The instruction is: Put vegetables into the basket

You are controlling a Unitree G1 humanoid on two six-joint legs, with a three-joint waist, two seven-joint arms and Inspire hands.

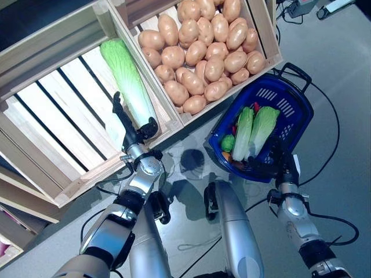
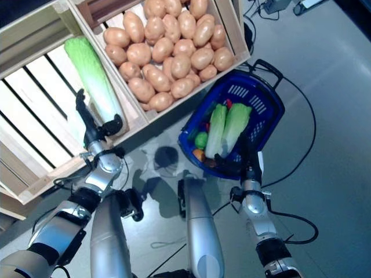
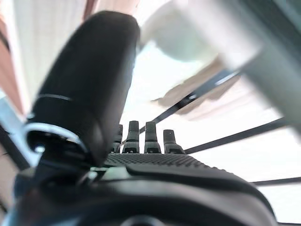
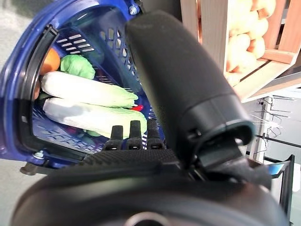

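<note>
A long pale-green napa cabbage (image 1: 124,75) lies in the left wooden crate (image 1: 52,116), against the divider. My left hand (image 1: 124,128) reaches over that crate's front edge, fingers straight, thumb beside the cabbage's lower end, holding nothing. A blue basket (image 1: 298,98) stands on the floor to the right. It holds two more napa cabbages (image 1: 243,133) (image 1: 264,124), a small round green vegetable (image 1: 228,143) and bits of orange and red. My right hand (image 1: 284,162) is at the basket's near rim, and its fingers (image 4: 134,134) are straight and empty.
The right crate is heaped with potatoes (image 1: 200,49). A lower wooden shelf edge (image 1: 14,217) shows at the far left. The basket's black handle (image 1: 295,70) lies folded at its far side. Grey floor (image 1: 342,145) spreads right of the basket.
</note>
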